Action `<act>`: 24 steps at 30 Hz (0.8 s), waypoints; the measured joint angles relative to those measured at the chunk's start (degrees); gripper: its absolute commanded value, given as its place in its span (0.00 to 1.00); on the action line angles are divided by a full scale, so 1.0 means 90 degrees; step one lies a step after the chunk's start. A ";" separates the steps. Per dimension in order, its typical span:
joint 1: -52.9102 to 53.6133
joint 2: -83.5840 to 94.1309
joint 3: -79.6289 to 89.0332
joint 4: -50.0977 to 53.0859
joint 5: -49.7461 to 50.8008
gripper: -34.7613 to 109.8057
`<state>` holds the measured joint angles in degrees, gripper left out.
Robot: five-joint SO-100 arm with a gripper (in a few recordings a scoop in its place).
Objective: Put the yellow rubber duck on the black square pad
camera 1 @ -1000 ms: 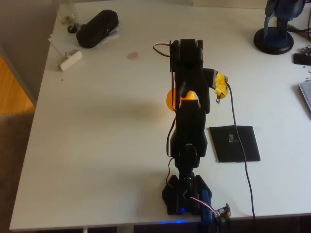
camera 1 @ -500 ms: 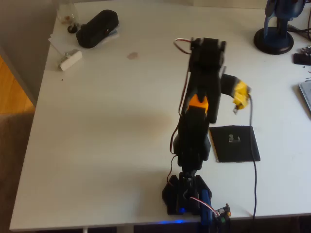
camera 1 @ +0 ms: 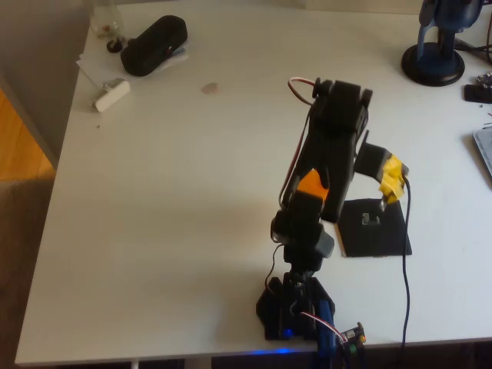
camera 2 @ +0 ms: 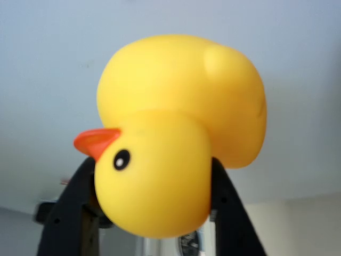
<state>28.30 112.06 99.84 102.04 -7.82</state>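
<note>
Over the last second the arm has swung right in the overhead view, carrying the yellow rubber duck [camera 2: 178,133] clamped in the gripper [camera 2: 154,213] toward the black square pad [camera 1: 377,231]; release likely remains.

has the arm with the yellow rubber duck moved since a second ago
Yes. In the overhead view the arm swung rightward, so the small glossy yellow rubber duck now sits closer to the flat black square pad.
</note>
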 measured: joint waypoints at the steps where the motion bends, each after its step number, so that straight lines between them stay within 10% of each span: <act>1: 0.0098 0.0049 0.0078 0.0000 -0.0078 0.34; 24: 0.3955 -0.0957 0.0264 -0.1875 -0.1738 0.34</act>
<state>63.90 103.45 102.22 85.17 -23.47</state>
